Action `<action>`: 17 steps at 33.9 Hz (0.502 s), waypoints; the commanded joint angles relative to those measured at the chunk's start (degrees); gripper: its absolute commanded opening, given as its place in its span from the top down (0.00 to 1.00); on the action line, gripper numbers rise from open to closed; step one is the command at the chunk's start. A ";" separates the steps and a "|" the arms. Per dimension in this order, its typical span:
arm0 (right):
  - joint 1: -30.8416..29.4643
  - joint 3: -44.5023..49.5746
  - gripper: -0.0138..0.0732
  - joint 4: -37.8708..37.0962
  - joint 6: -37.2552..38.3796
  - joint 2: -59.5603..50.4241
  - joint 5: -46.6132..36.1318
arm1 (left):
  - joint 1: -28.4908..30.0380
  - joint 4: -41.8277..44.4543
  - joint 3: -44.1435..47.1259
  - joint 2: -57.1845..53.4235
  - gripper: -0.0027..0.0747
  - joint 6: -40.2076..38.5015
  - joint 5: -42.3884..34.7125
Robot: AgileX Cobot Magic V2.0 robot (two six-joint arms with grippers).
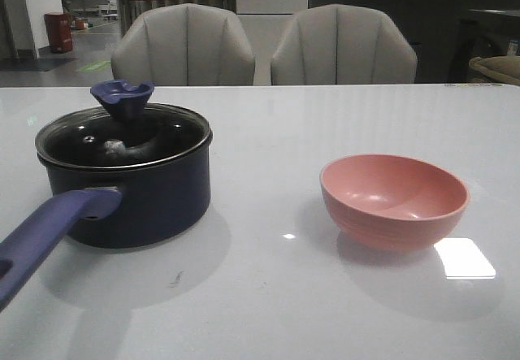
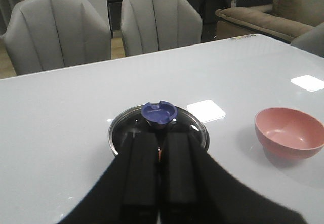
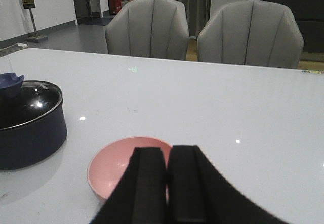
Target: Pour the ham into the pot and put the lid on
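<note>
pot (image 1: 130, 189): lid (image 1: 122, 132) on | pink bowl (image 1: 394, 200): bare inside | both grippers clenched, holding nothing

Dim, grainy frames; ceiling-light glare patches on table (image 1: 268, 295); soft shadows.

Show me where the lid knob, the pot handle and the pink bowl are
lid knob (image 1: 123, 97), front view, on the blue flared top of the lid.
pot handle (image 1: 45, 234), front view, midway along the purple-blue handle.
pink bowl (image 1: 395, 201), front view, on the inner wall near the bottom.
</note>
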 commanded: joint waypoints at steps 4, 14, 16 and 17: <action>-0.08 -1.68 0.65 0.31 -0.62 0.50 -5.00 | -0.30 -1.52 -1.40 0.51 0.82 -0.10 -5.28; -0.08 -1.68 0.65 0.31 -0.62 0.50 -5.00 | -0.30 -0.26 -1.40 0.51 0.82 -0.10 -5.39; -0.08 -1.68 0.65 0.31 -0.62 0.50 -5.00 | -0.30 0.60 0.03 0.51 0.82 -0.10 -7.44; -0.08 -1.68 0.65 0.31 -0.62 0.50 -5.00 | -0.09 1.57 0.89 0.51 0.82 -0.10 -8.41</action>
